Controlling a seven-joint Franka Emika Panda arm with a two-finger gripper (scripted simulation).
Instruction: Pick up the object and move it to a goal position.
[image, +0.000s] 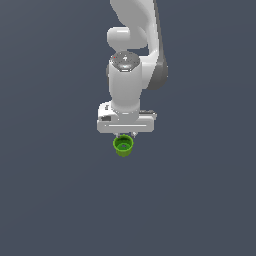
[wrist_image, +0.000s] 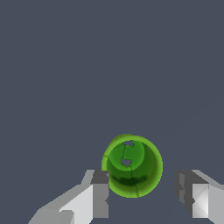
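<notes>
**Green cup sitting between parted jaws**

Green and bright, the cup (wrist_image: 132, 166) is showing its open mouth to the wrist camera, the flared rim ringing a darker inside where a few pale specks are showing near the bottom. It is standing upright on the flat slate-grey surface (wrist_image: 65, 65), mouth up. The gripper (wrist_image: 142, 194) is hanging over it with its jaws spread open; one finger (wrist_image: 99, 199) is sitting just beside the cup's rim, touching it or very nearly so (the render is too coarse to settle which), while the other finger is standing apart from the cup with a strip of bare surface showing between them. The cup is therefore lying off-centre in the gap, closer to one finger than to the other.

In the exterior view the white arm (image: 131, 60) is reaching down from the top of the picture, its wrist pointing straight down and the wide hand body lying crosswise. The cup (image: 123, 145) is peeking out right under the hand, with the gripper (image: 124, 135) mostly hidden behind that body and only its pale tips showing above the cup's rim. The surface (image: 50, 200) is spreading plain and even all around.
</notes>
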